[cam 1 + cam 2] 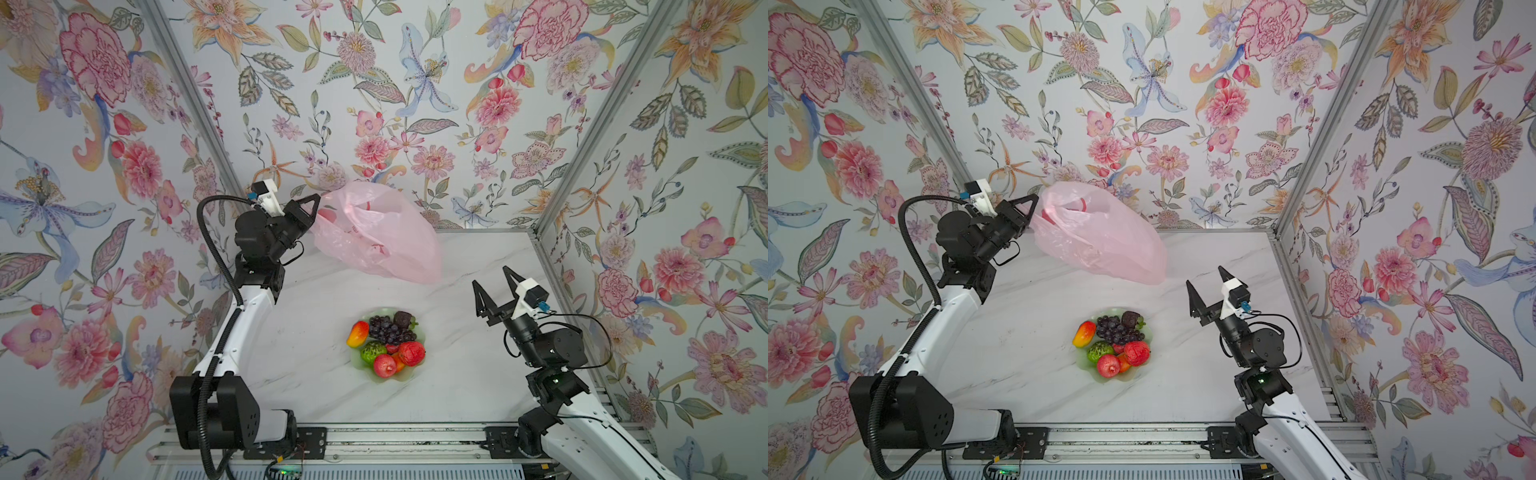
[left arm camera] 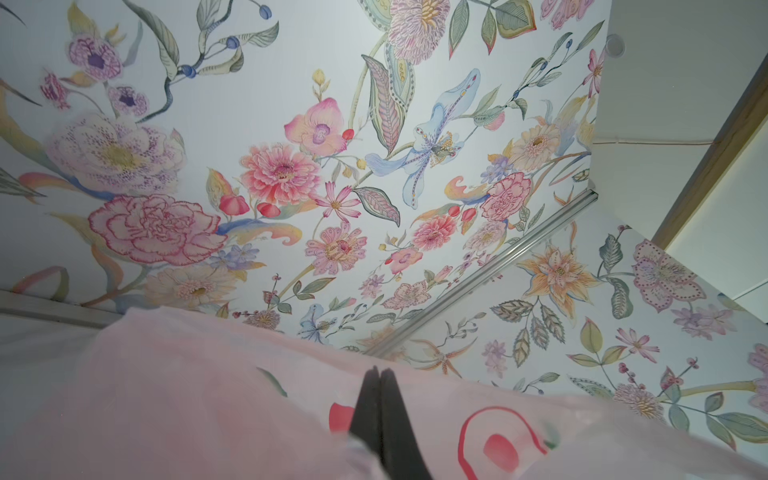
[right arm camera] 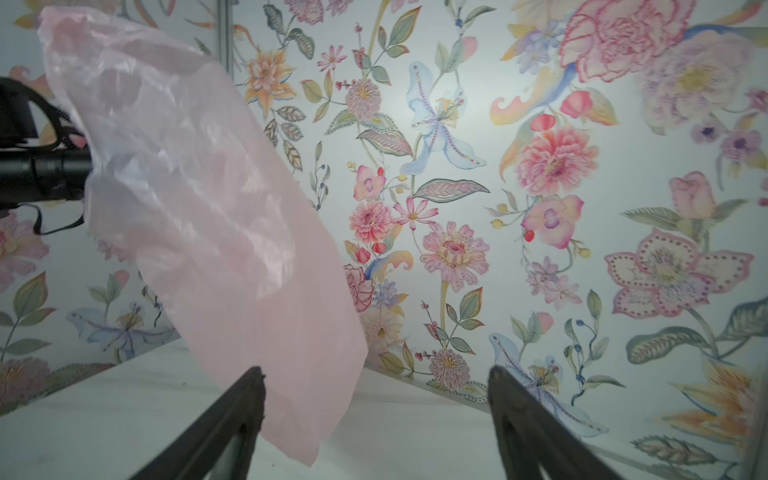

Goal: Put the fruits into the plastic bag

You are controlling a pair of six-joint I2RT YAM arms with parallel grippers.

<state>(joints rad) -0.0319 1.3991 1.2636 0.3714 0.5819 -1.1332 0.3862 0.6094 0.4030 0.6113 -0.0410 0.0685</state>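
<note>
- Holding bag [image 1: 374,232] edge w/ L jaws, shut tight; hanging over far tabletop [image 1: 457,374].
- R jaws wide open, empty.
- No fruits [image 1: 386,343] bagged yet, prob.; all on plate [image 1: 355,365], mid-tabletop.

fruits [image 1: 388,345] lie on the plate [image 1: 356,362], bag [image 1: 374,232] behind them.

high top views look down on the whole table [image 1: 457,374]; wrist cameras look close past their jaws at the wall [image 3: 457,124]; all share the plastic bag [image 1: 374,232].
</note>
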